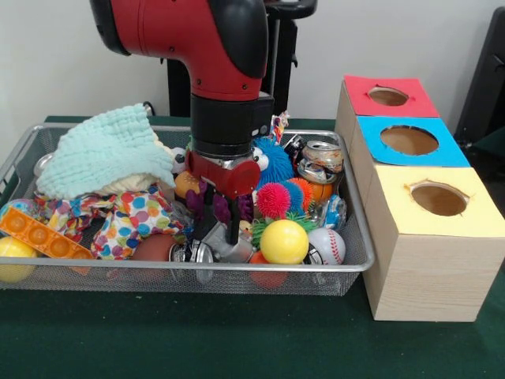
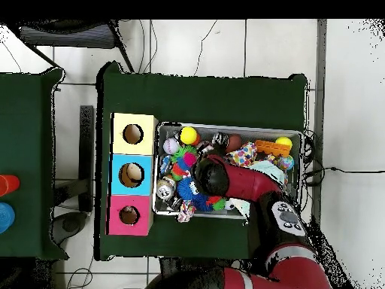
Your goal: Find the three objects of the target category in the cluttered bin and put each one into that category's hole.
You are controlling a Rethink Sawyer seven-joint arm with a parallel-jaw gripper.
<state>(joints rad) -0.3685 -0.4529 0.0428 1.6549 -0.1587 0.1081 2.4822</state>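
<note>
The wire mesh bin point(image 1: 197, 268) is full of clutter; it also shows in the overhead view point(image 2: 233, 126). My gripper point(image 1: 225, 233) is lowered into the bin's middle, among purple rubbery bits and just above a grey object. In the overhead view the arm hides it. The red-panelled hole point(image 1: 388, 96) tops the far end of the wooden box, right of the bin, and shows in the overhead view point(image 2: 129, 215). No tiger-striped toy shows. A pale cream soft thing point(image 1: 132, 183) peeks from under a mint cloth; I cannot tell what it is.
The blue-panelled hole point(image 1: 409, 140) and the yellow-panelled hole point(image 1: 439, 199) are on the same box. In the bin are a mint cloth point(image 1: 106, 150), a polka-dot cloth point(image 1: 130, 221), an orange bubble tray point(image 1: 43, 233), a yellow ball point(image 1: 284, 242), a baseball point(image 1: 326, 246), a pink spiky ball point(image 1: 274, 200) and a crushed can point(image 1: 319, 162).
</note>
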